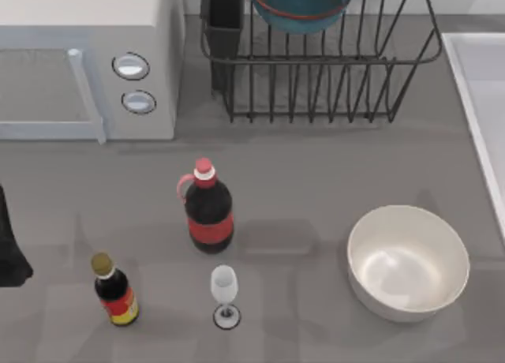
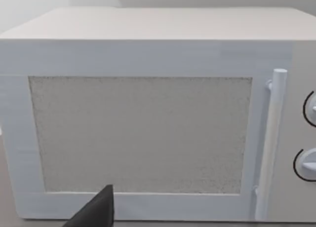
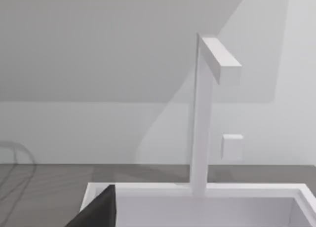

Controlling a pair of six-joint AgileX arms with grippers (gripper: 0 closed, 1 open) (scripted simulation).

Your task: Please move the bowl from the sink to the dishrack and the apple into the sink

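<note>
While the teal bowl (image 1: pixel 300 4) sits up in the black dishrack (image 1: pixel 319 71) at the back of the worktop (image 1: pixel 316 174), just beside the rack's dark utensil cup (image 1: pixel 225 24), the sink (image 1: pixel 481 102) lies along the right edge with its pale rim showing. From the right wrist camera, that basin (image 3: pixel 197 197) appears close below, with a white tap (image 3: pixel 205 108) rising from its back rim, and a dark wedge of the right claw's finger (image 3: pixel 98 209) pokes in at the frame's edge; how far that claw is open cannot be told.

Over on the left side, a dark piece of the left arm (image 1: pixel 9 252) hangs at the worktop's edge, near the microwave (image 1: pixel 87 55). The left wrist camera faces the microwave door (image 2: pixel 140 133) square on, handle (image 2: pixel 271 143) and two dials alongside, and again one dark finger tip (image 2: pixel 96 209) shows; whether the left claw is open or closed cannot be told either.

In the middle of the worktop stand a red-capped dark bottle (image 1: pixel 208 209), a small sauce bottle (image 1: pixel 115 290) well to its left, and a wine glass (image 1: pixel 225 296) just in front. A large white bowl (image 1: pixel 408 262) rests near the sink's edge.
</note>
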